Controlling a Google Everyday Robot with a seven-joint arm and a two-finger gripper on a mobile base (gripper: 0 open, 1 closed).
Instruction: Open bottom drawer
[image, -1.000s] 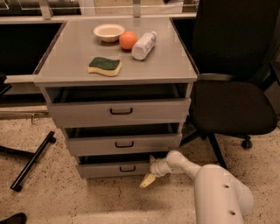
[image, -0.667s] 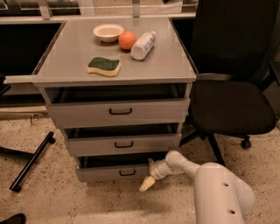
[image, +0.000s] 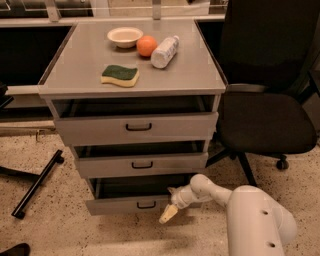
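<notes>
The bottom drawer (image: 120, 205) is the lowest and narrowest grey front of the three on the grey cabinet, with a small black loop handle (image: 146, 204) at its centre. It stands partly pulled out, with a dark gap above its front. My gripper (image: 170, 207), white with a yellowish tip, is at the right end of this drawer's front, just right of the handle and touching or very close to the panel. My white arm (image: 250, 215) reaches in from the lower right.
The top drawer (image: 137, 127) and middle drawer (image: 142, 164) are also slightly out. On the cabinet top lie a sponge (image: 120, 75), a bowl (image: 124, 36), an orange (image: 146, 46) and a bottle (image: 165, 51). A black office chair (image: 265, 120) stands right; a black bar (image: 37, 184) lies left.
The bottom drawer's front has come further out toward the camera, and my gripper has moved outward with it. The other drawers have not moved.
</notes>
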